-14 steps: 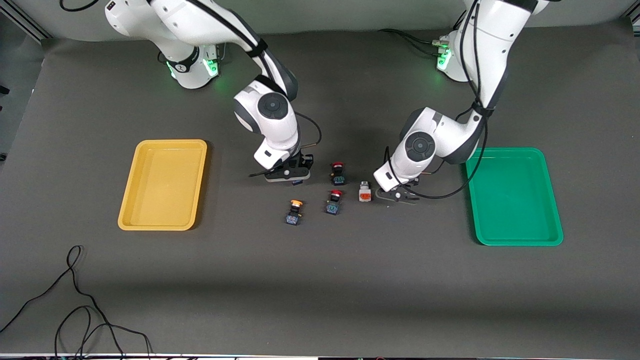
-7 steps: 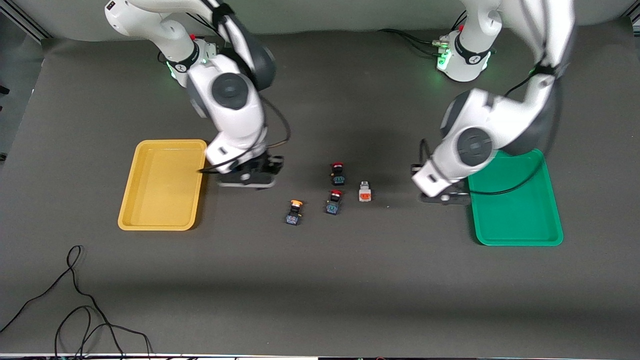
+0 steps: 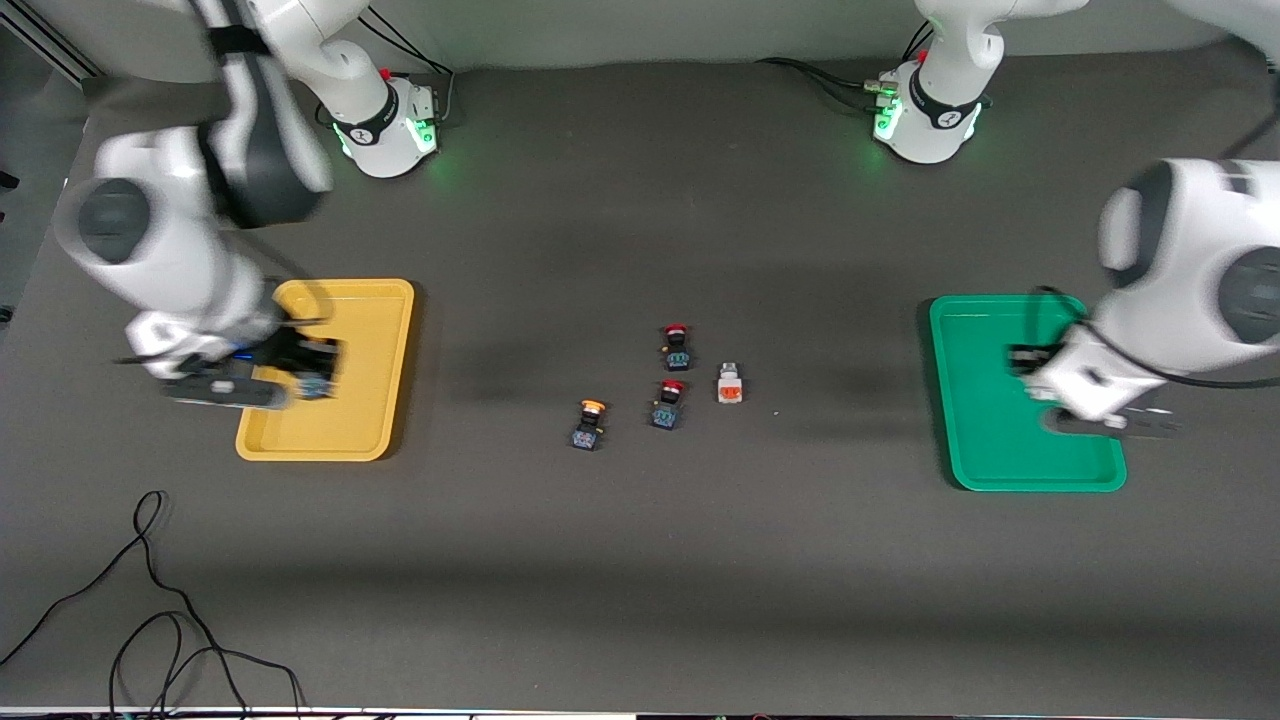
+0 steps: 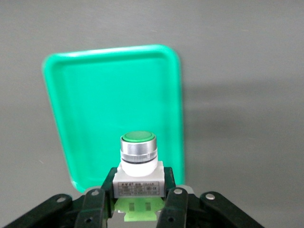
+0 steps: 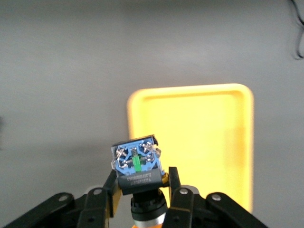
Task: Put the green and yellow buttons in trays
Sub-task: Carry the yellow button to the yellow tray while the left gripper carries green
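While your left gripper [image 4: 135,206] pinches the green button [image 4: 137,164] over the green tray [image 3: 975,440] and your right gripper [image 5: 141,202] pinches a yellow button [image 5: 137,168] over the yellow tray [image 3: 375,360], nothing is placed, and another yellow button [image 3: 588,424] waits at 7 o'clock of the red-capped buttons [image 3: 670,374].

The labels on the green button [image 4: 138,164] and the dark-bodied button [image 5: 137,168] cannot be read.

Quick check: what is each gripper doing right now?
Left gripper: shut on the green button, over the green tray.
Right gripper: shut on a dark-bodied button, over the yellow tray.
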`<action>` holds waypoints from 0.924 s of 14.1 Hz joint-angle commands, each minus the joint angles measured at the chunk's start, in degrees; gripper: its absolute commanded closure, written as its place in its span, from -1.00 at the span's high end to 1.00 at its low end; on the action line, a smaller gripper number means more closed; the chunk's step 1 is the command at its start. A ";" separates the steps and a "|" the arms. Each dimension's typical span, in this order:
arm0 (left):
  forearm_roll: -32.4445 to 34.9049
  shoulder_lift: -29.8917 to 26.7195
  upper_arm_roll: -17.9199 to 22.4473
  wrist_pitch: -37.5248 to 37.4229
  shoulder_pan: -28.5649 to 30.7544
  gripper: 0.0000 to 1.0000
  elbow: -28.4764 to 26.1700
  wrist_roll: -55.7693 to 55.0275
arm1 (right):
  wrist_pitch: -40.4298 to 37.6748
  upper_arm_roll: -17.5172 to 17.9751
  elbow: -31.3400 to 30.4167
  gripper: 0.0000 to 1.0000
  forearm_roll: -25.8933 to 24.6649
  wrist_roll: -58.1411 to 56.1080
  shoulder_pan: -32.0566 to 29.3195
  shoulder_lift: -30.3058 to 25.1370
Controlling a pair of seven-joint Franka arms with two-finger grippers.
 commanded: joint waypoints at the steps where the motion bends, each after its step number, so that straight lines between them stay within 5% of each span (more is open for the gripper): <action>1: 1.52 1.97 -0.75 6.11 4.93 -1.00 -3.41 5.54 | 8.63 -9.31 -9.90 -0.53 1.50 -13.09 1.03 -3.46; 2: 3.36 3.11 -0.75 8.49 6.25 -1.00 -4.38 5.89 | 14.94 -12.30 -13.94 -0.53 3.07 -17.58 0.94 -2.93; 5: 3.73 4.17 -0.75 19.89 10.46 -1.00 -11.48 9.75 | 30.96 -13.39 -21.27 -0.53 12.11 -24.81 0.77 6.08; 11: 3.82 9.62 -0.75 38.12 14.87 -1.00 -19.77 11.78 | 35.05 -11.46 -19.96 -0.52 52.50 -55.63 1.38 24.65; 13: 3.82 11.64 -0.75 39.09 15.40 -1.00 -19.77 11.79 | 34.78 -11.28 -19.61 -0.39 56.08 -58.58 1.56 25.46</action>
